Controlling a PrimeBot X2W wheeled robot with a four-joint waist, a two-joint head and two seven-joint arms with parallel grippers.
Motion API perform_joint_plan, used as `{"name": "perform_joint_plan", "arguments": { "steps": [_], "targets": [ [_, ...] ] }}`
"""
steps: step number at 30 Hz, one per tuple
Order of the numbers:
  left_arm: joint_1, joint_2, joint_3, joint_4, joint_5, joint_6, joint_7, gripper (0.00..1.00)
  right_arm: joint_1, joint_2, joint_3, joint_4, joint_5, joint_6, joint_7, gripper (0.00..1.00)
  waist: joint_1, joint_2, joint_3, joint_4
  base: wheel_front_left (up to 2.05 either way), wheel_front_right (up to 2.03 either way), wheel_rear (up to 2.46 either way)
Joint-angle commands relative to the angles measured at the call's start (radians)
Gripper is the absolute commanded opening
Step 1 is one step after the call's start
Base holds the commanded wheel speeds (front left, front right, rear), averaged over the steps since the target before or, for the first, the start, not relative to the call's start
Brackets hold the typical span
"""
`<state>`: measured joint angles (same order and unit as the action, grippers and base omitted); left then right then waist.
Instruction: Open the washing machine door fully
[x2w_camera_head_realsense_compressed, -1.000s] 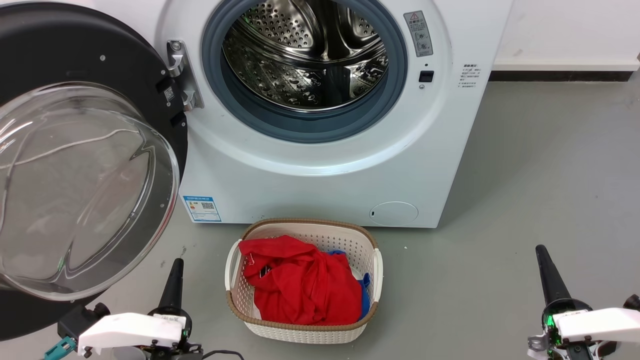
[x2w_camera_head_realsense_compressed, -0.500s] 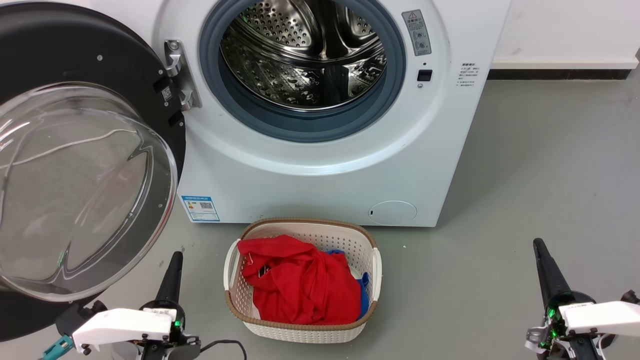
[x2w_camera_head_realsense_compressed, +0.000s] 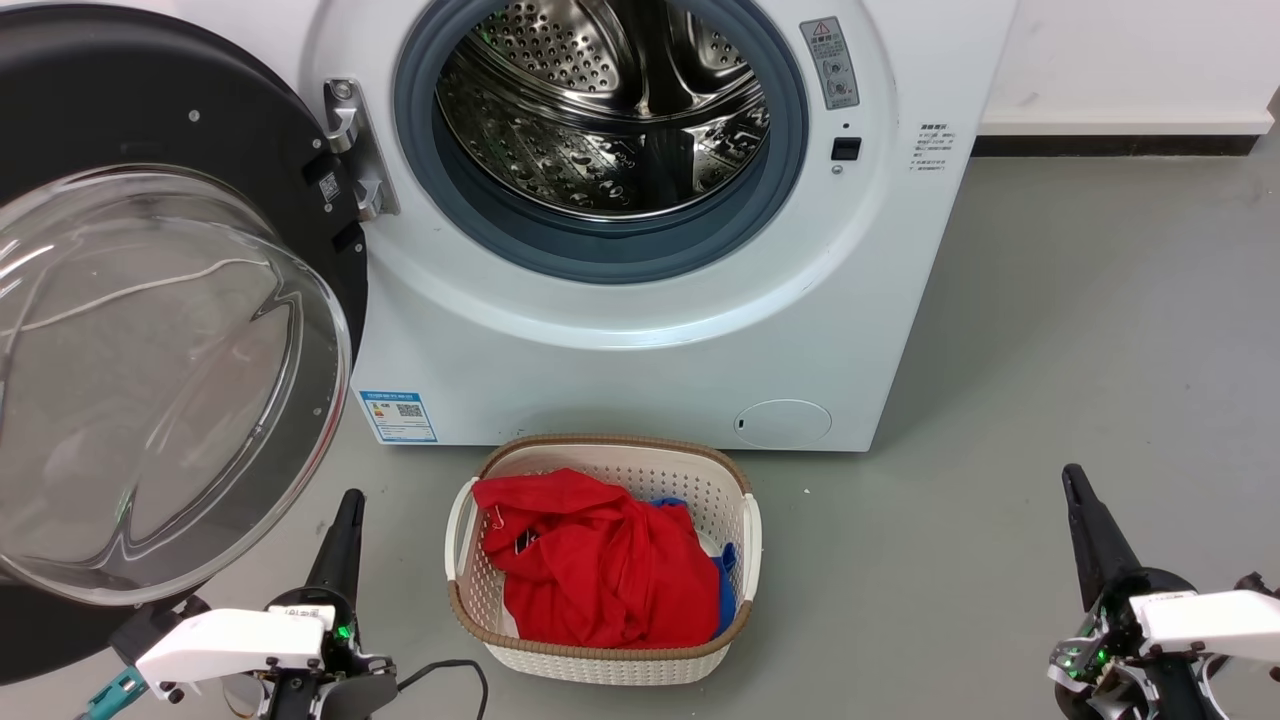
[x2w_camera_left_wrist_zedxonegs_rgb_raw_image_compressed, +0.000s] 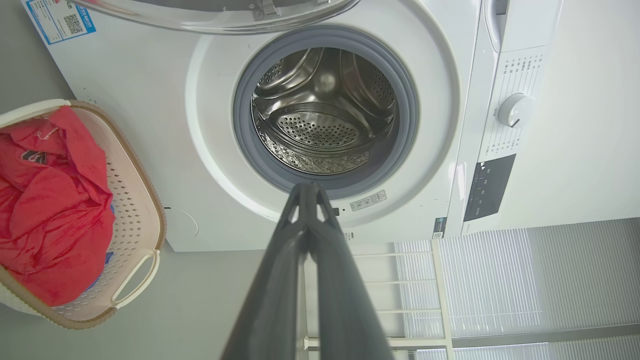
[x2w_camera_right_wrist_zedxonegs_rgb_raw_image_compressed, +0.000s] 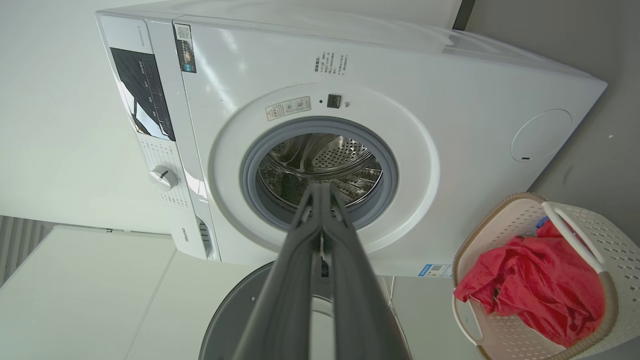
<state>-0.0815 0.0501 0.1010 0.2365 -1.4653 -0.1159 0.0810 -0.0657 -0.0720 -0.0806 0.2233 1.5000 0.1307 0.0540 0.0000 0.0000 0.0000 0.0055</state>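
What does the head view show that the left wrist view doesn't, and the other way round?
Head view's extras: most of the washing machine door, open wide to the left on its metal hinge, and the right gripper, jaws shut.
Left wrist view's extras: the control dial and black display panel on the washing machine.
Both: the steel drum, grey-blue gasket, cream basket holding red clothing, the blue label, and the left gripper, jaws shut.
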Motion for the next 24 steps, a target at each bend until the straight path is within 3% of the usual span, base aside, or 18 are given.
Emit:
{"name": "perform_joint_plan", "arguments": {
  "steps": [1, 18, 24],
  "targets": [
    [-0.016, 0.0, 0.004, 0.001, -0.022, -0.008, 0.005, 0.0, -0.024, -0.001, -0.001, 0.001, 0.021, 0.0, 0.008, 0.0, 0.0, 0.0, 0.0, 0.0, 0.0, 0.0, 0.0],
    [-0.033, 0.0, 0.016, 0.01, -0.149, -0.017, 0.036, 0.0, -0.047, 0.002, -0.006, 0.023, 0.137, 0.0, 0.041, 0.0, 0.0, 0.0, 0.003, -0.005, 0.0, 0.0, 0.0],
    [-0.033, 0.0, 0.016, 0.01, -0.148, -0.018, 0.036, 0.0, -0.049, 0.004, -0.008, 0.022, 0.134, 0.0, 0.043, 0.0, 0.0, 0.0, 0.003, -0.006, 0.0, 0.0, 0.0]
  ]
}}
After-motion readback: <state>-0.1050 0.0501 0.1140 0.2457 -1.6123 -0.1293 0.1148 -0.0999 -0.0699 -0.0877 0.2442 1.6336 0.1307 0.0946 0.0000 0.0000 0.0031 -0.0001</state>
